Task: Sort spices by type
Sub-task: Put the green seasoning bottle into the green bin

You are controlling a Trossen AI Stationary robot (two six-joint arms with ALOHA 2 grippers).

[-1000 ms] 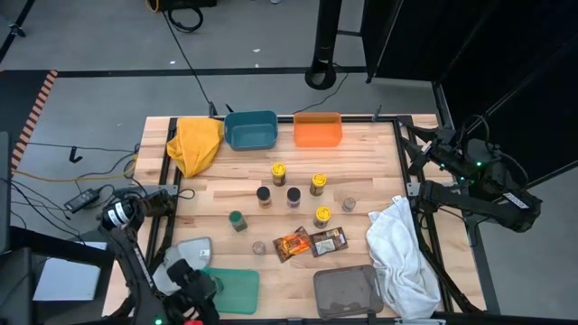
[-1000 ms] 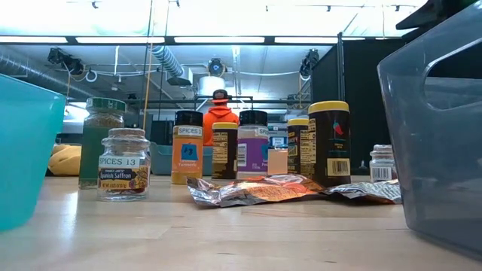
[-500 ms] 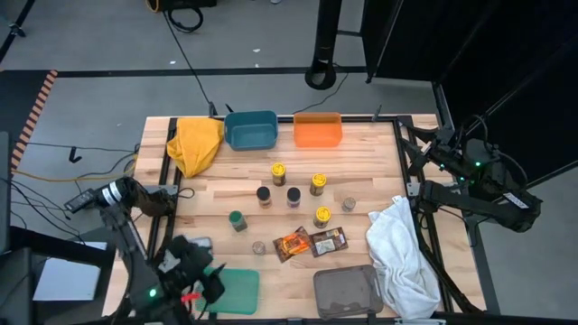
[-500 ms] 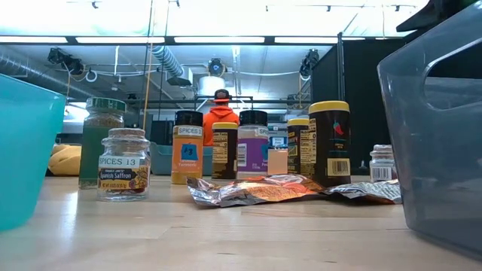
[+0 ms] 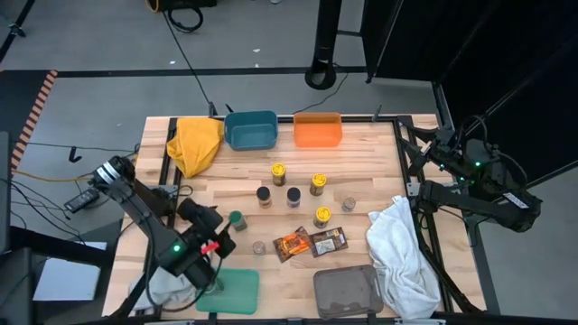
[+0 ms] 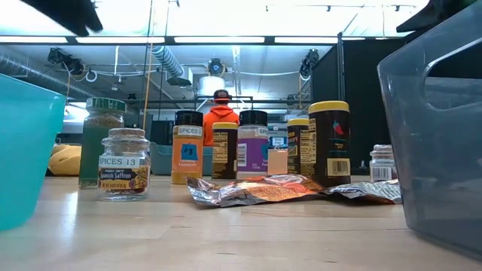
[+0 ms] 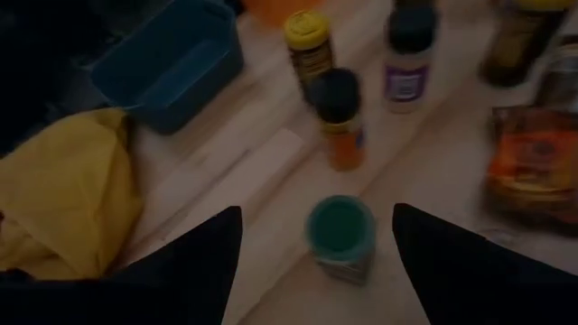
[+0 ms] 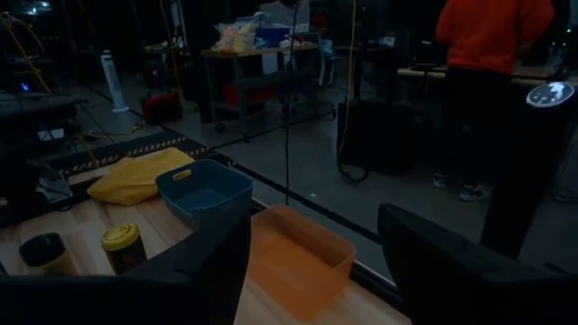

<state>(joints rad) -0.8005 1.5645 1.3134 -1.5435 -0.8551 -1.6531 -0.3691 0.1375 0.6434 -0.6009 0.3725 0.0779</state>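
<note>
Spices (image 5: 292, 196) stand mid-table (image 5: 361, 167); person (image 6: 220, 113) stands beyond.

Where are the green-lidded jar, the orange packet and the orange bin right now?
green-lidded jar (image 7: 340, 227): left wrist view, on its green lid.
orange packet (image 5: 292, 245): high view, middle of its face.
orange bin (image 5: 317, 134): high view, on its bare floor.
</note>
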